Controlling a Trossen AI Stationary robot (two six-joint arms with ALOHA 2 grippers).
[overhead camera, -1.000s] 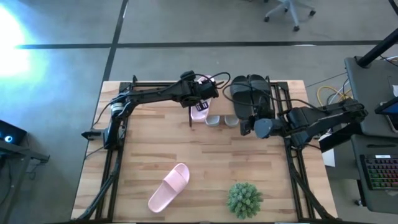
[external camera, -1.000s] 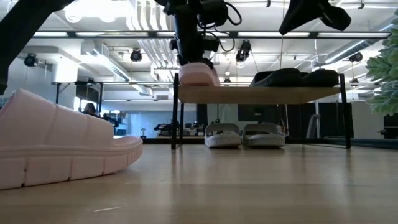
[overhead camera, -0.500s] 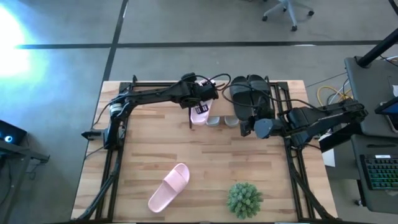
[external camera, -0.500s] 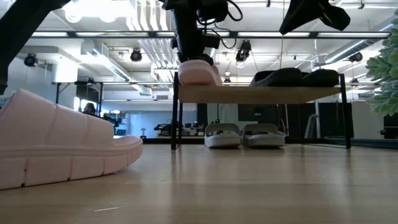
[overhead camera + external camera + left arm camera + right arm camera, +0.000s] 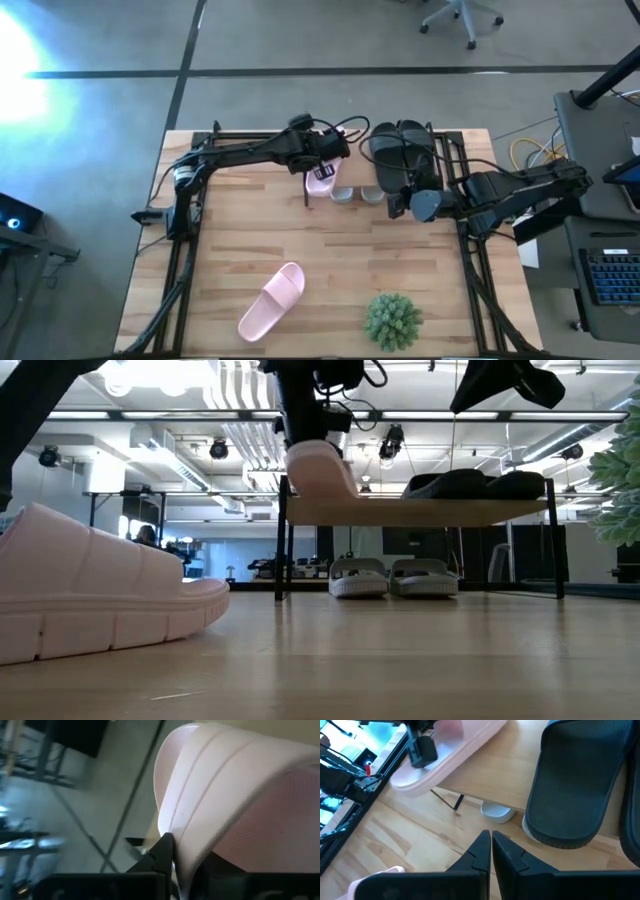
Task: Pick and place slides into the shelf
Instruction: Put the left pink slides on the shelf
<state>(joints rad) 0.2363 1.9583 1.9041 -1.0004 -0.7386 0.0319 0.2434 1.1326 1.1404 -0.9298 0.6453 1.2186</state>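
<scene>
Upper centre of the high view, my left gripper (image 5: pixel 322 160) sits over the left end of the shelf (image 5: pixel 450 150), clamped on a pink slide (image 5: pixel 321 181). My left wrist view fills with that pink slide (image 5: pixel 235 800), one finger (image 5: pixel 162 851) pressed on its edge; nothing else readable there. Low view adds what overhead hides: the held slide (image 5: pixel 318 470) is tilted, heel end up, its lower end meeting the plank top (image 5: pixel 420 512) near the left post. Black pair (image 5: pixel 402 148) lies on the plank right of it; low view shows them (image 5: pixel 478 484) flat on top. Grey-white pair (image 5: pixel 392 577) stands under the plank on the table, only heels (image 5: pixel 357 194) peeking out from above. Second pink slide (image 5: pixel 272 300) lies lower centre on the table (image 5: pixel 220 250), well apart, looming at left in the low view. Green plant (image 5: pixel 392 320) beside it to the right. My right gripper (image 5: pixel 491 846), fingers together and empty, hovers in front of the shelf's right half; its wrist view catches the left gripper (image 5: pixel 422 750) on the pink slide.
</scene>
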